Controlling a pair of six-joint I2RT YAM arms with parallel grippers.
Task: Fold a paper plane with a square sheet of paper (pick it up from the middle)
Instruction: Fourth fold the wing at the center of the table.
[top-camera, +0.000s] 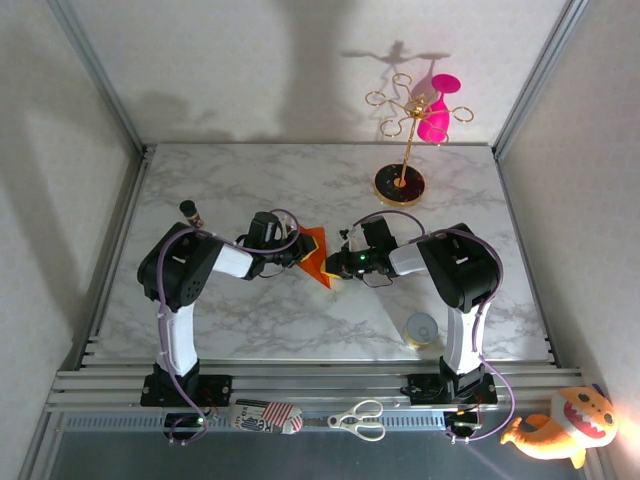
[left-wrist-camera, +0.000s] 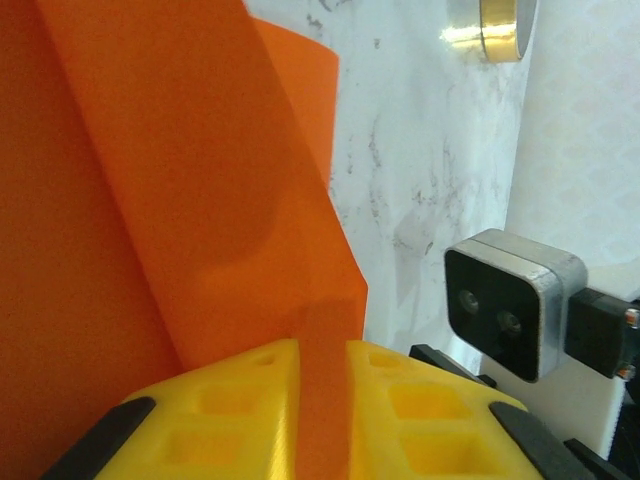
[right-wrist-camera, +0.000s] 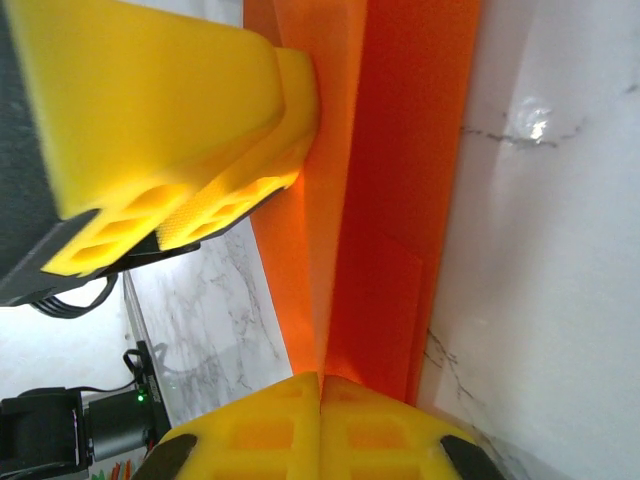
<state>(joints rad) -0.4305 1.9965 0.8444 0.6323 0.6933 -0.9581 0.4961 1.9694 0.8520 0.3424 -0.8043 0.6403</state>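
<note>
The bright-orange sheet of paper (top-camera: 316, 256) is folded into a narrow pointed paper plane shape with lengthwise creases and hangs between the two arms over the middle of the table. My left gripper (top-camera: 298, 252) is shut on its left side. In the left wrist view the yellow fingertips (left-wrist-camera: 250, 375) pinch a strip of the orange paper (left-wrist-camera: 150, 200), with the left gripper (left-wrist-camera: 322, 350) closed round it. My right gripper (top-camera: 340, 265) is shut on the opposite edge. In the right wrist view the right gripper (right-wrist-camera: 320, 378) clamps the layered paper (right-wrist-camera: 390, 200), and the left gripper's yellow finger (right-wrist-camera: 170, 120) presses the paper from above.
A gold stand on a black round base (top-camera: 400, 183) with a pink glass (top-camera: 437, 110) stands at the back right. A tin can stands by the right arm's base and a small bottle (top-camera: 191, 212) by the left arm. Scissors (top-camera: 358, 420) and an orange plush toy (top-camera: 560, 425) lie off the table's near edge.
</note>
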